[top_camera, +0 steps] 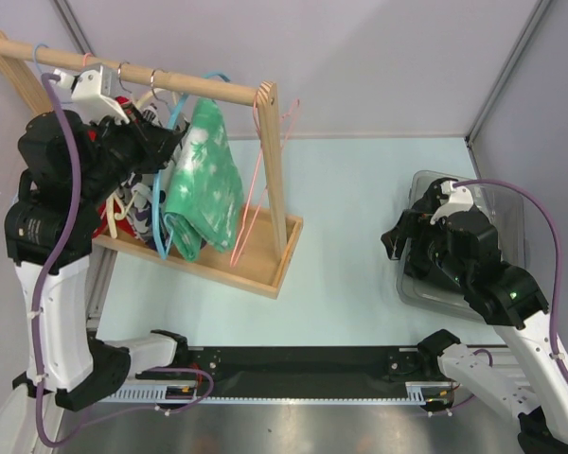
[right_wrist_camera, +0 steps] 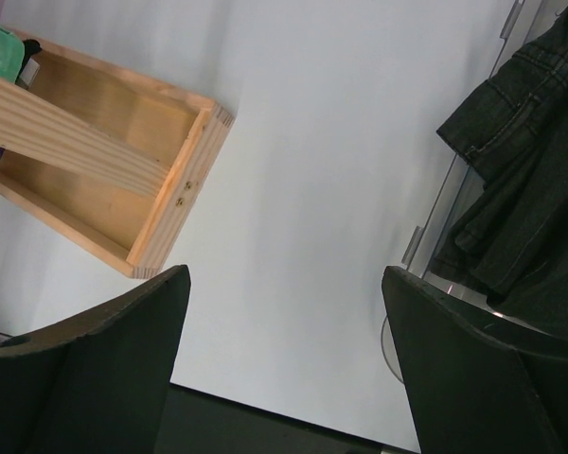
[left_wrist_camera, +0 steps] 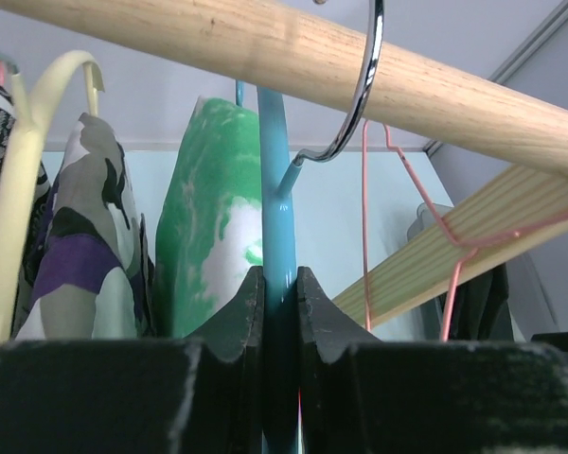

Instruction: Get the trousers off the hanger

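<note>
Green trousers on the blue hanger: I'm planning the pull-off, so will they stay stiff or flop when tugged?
Probably floppy: the green trousers hang in soft folds over the blue hanger. Likely light, since a thin hanger carries them. The hanger may swing less on the wooden rail, as the left end effector clamps it.

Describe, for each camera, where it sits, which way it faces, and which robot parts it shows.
Top external: above, behind the bases, looking down on the table; both arms show.
Left wrist: beside the rail, tilted downward; left pincer shut on the blue hanger.
Right wrist: above the table, facing down; open right pincer shows.
Shared: top and left wrist both show the green trousers.
</note>
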### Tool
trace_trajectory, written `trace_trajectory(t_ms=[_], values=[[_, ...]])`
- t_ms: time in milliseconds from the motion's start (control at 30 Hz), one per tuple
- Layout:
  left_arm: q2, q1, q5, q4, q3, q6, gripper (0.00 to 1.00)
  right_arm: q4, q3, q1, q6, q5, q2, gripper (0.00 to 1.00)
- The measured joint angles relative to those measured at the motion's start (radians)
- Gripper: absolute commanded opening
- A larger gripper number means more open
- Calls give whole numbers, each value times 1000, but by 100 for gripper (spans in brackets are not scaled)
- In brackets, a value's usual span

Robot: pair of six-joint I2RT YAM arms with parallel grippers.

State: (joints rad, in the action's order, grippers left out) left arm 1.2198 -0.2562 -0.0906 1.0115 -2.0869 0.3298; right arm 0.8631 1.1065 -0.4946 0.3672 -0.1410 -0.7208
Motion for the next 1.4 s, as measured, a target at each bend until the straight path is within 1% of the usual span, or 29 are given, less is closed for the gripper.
trace_trajectory(t_ms=[133,267,433,500,633,767,867,1067,1233,1400], values=[[-50,0,8,13,11,3,0,0,0,0,0,5,0,88],[-174,1,-2,3,114,12,0,0,0,0,-1,10,-3,88],[-404,2,-42,-18,357,37,0,-1,0,0,-1,19,-11,88],[-473,2,-74,-12,434,48,0,-1,0,0,-1,23,-14,88],[-545,2,-155,-14,593,73,0,-1,0,0,-1,26,-15,88],[-577,-3,-203,-31,733,89,0,-1,0,0,-2,26,-15,88],[-610,-38,-224,-48,816,89,0,-1,0,0,-2,26,-15,88],[-676,-126,-195,-5,837,80,0,0,0,0,-6,16,-12,89],[-721,-143,-143,73,830,79,0,0,1,0,-9,10,-19,89],[-735,-145,-124,169,798,79,0,-1,1,0,-10,10,-36,89]])
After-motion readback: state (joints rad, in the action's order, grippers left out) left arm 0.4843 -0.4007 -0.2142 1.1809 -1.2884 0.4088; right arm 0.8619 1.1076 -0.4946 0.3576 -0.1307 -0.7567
